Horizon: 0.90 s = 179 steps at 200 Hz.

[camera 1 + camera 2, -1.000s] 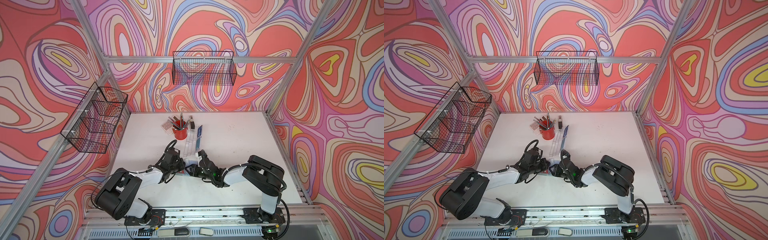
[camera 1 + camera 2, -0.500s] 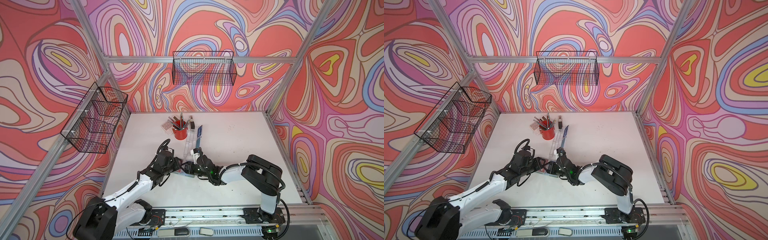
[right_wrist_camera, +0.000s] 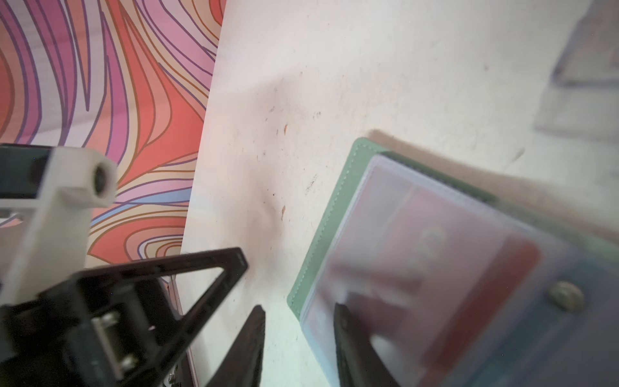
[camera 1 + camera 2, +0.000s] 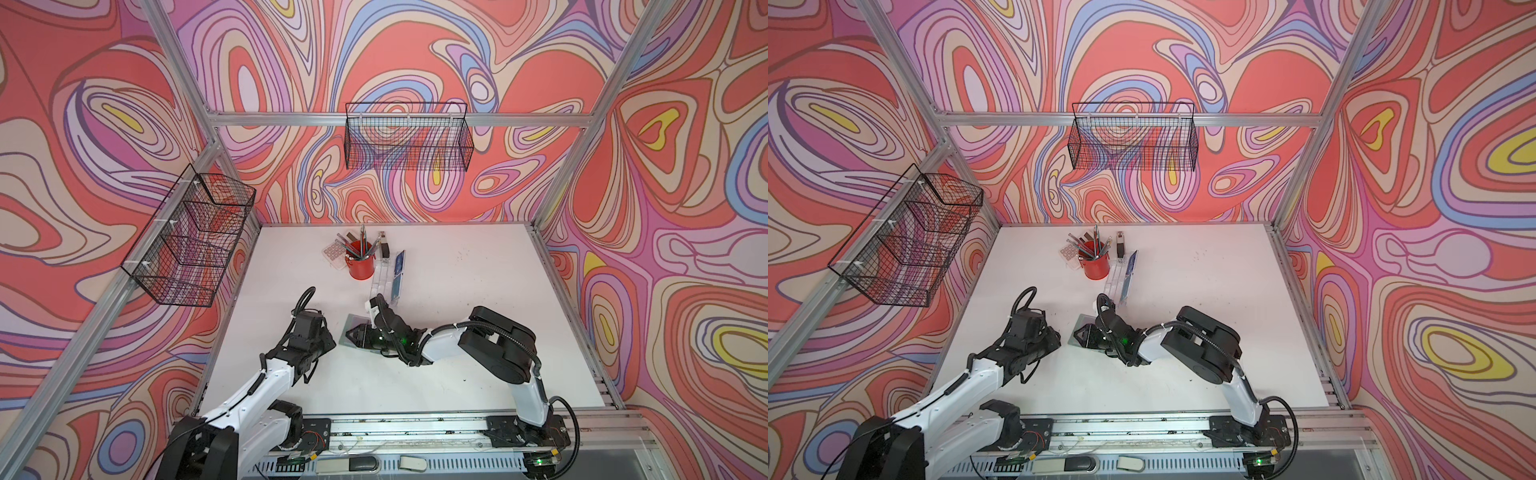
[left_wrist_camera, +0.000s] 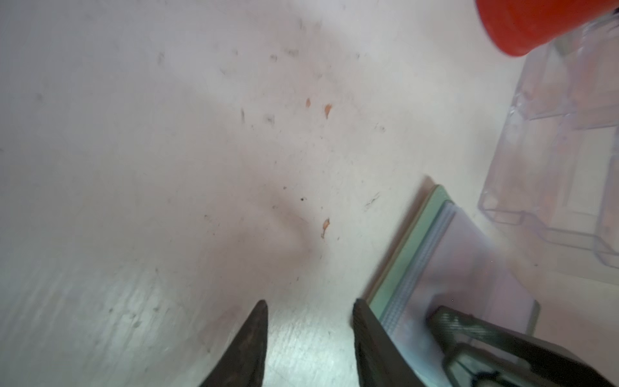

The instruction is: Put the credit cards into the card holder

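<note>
while left pincer (image 5: 310, 301) and right pincer (image 3: 298, 306) gape, the card holder (image 3: 335, 201) sleeves a reddish card (image 3: 452, 251).

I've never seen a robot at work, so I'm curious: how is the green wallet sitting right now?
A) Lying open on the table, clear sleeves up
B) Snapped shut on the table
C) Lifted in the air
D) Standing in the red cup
A: in both wrist views the green wallet lies flat on the white table, its cover open and its clear sleeves facing up.
</note>
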Motion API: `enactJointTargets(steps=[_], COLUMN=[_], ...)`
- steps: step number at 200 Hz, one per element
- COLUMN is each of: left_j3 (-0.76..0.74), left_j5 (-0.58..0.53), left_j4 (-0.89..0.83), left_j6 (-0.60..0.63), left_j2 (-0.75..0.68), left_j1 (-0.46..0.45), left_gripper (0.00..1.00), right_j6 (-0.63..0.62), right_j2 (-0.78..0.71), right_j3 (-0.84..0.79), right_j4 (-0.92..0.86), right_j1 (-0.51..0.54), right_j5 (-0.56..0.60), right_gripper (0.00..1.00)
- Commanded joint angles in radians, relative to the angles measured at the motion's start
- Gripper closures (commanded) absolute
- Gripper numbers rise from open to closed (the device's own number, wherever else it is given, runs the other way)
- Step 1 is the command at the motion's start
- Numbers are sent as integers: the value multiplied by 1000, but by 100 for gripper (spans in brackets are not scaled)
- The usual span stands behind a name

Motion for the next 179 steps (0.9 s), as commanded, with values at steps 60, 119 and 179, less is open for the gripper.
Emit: enactJointTargets(steps=[60,119,179], left_j3=[46,-13,46], left_j5=[233,317,195], left_j4=[102,131,-129], left_j6=[1,-69,-34], left_j2=[231,127,-60], left_j1=[1,-95,-126], left_gripper=[78,77,76], right_j6=[-144,-203,-271], right_j2=[-384,-560,-474], right_j3=[-109,-73,99], right_j4=[-307,-606,-777], right_j1=[0,-112,-202], right_j5=[257,432,423], right_gripper=[60,52,51])
